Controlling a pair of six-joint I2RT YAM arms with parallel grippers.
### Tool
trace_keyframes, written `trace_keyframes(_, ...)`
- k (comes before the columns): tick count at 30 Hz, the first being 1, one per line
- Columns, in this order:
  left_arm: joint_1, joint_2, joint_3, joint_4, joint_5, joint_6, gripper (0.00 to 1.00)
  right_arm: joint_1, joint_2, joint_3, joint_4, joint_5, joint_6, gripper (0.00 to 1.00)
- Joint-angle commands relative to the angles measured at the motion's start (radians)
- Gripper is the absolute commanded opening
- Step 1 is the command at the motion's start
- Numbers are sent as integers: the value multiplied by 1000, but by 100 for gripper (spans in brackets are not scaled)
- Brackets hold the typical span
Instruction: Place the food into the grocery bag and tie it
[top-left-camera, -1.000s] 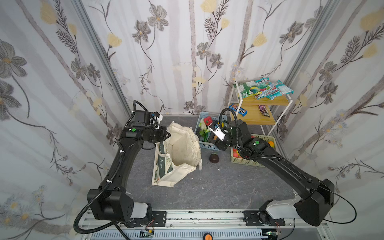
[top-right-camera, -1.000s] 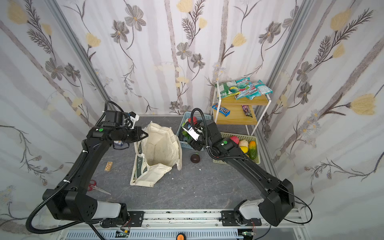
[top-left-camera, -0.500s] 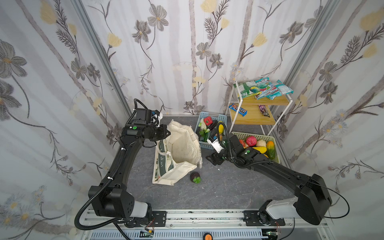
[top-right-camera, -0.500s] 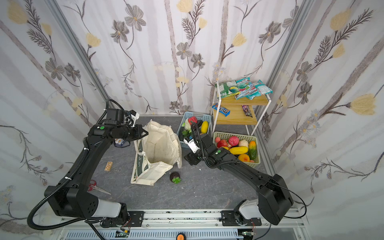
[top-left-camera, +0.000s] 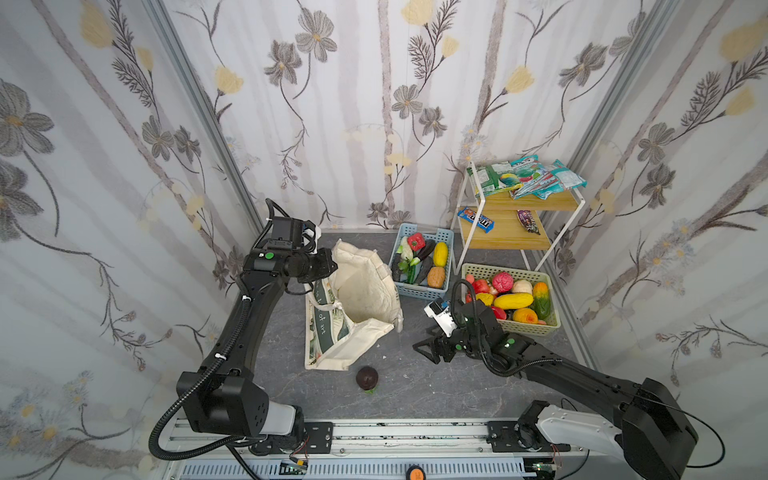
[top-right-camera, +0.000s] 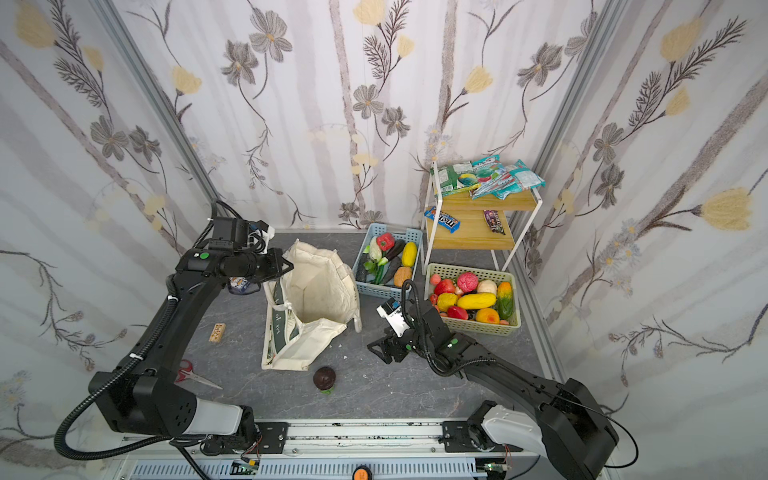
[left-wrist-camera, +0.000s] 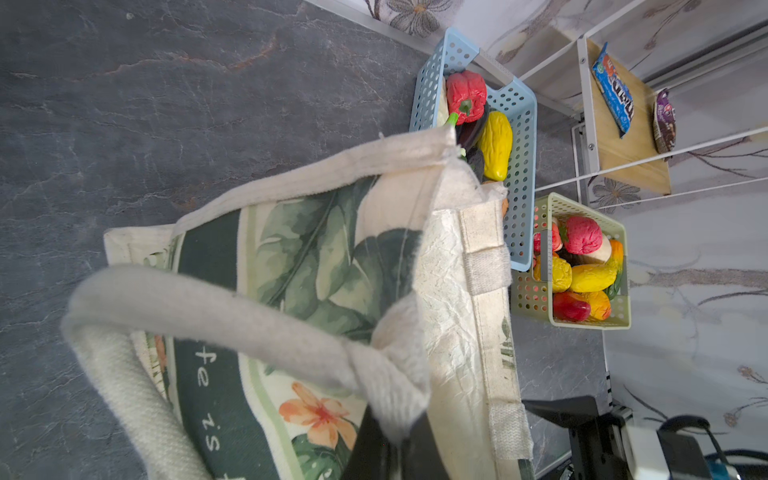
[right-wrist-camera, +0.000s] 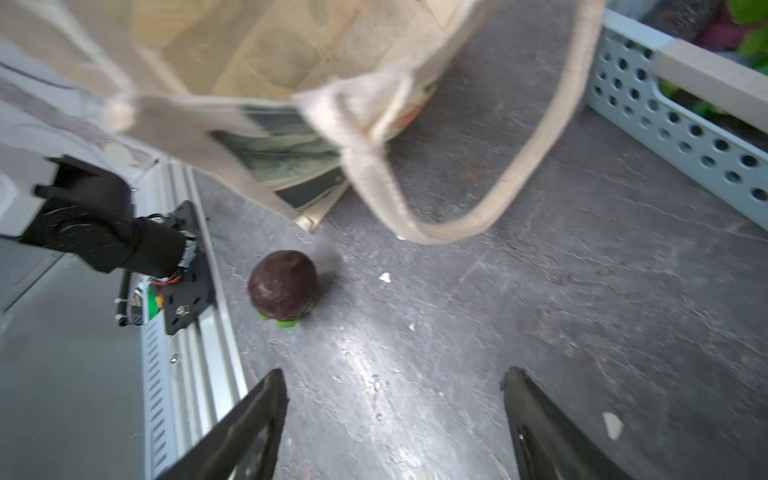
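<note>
While the left claw (top-left-camera: 329, 266) grips the cream grocery bag (top-left-camera: 365, 291) by its rim, at the root of a loop handle (left-wrist-camera: 208, 307), and holds the mouth agape, a dark brown toy fruit (top-left-camera: 367, 377) sits outside it on the grey surface (top-left-camera: 419, 395), close to the bag's near corner but not touching. The right claw (top-left-camera: 428, 348) hangs low over the surface with its jaws spread wide and nothing between them. Seen in both top views, the fruit lies to the left of that claw and nearer the front rail (top-left-camera: 395, 432), with bare surface between the two. The right wrist view shows it ahead of the open jaws and off their centre line. Round and resting on its green calyx, it offers no long axis to line up with. The right arm is plainly the nearer and the only free one, so the pickup likely turns on swinging that claw across toward the fruit. Other toy produce fills the blue basket (top-left-camera: 444, 237) and the yellow basket (top-left-camera: 534, 330) beyond.
</note>
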Motion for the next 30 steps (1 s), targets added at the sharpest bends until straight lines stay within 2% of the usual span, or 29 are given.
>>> trace_keyframes(1,0,-9,-13,31,2,-27,0,21,-25,-33,135,-35,-23,84)
trace_keyframes(16,2,21,8,4,-102,-84,0,297,175,26,262,173,-66,87)
trace_keyframes(20,2,15,8,-3,-128,-97,0,341,225,44,287,260,2,88)
trace_keyframes(25,2,15,9,-18,-140,-103,0,359,281,112,251,237,128,88)
trace_keyframes(30,2,18,47,-43,-168,-109,0,364,265,123,262,222,323,87)
